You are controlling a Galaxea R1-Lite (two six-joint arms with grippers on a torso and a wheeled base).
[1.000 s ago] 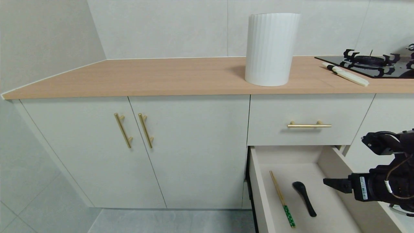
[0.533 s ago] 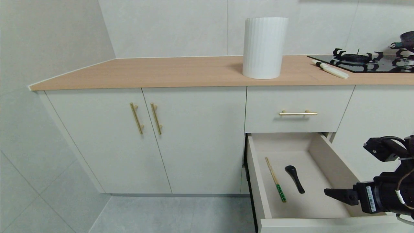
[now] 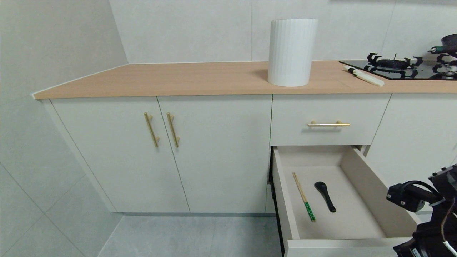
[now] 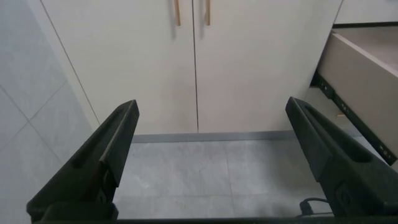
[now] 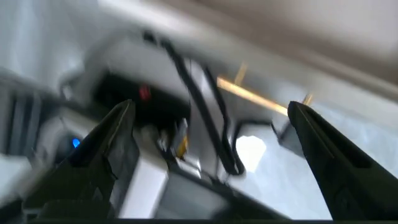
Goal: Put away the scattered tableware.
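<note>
1. Black left gripper [image 4: 211, 109] hangs over grey floor tiles before the pale cabinet doors [image 4: 249, 62], its jaws spread wide with nothing between them.
2. Wooden chopsticks [image 3: 304, 197] lie in the open drawer [image 3: 284, 192] near its left wall, long axis running back to front, green patterned ends toward the front.
3. Glossy black spoon [image 3: 326, 198] lies just right of them, apart, rounded bowl toward the back, slim handle forward.
4. Right gripper [image 5: 211, 109] is blurred; its jaws stand wide, holding nothing.
</note>
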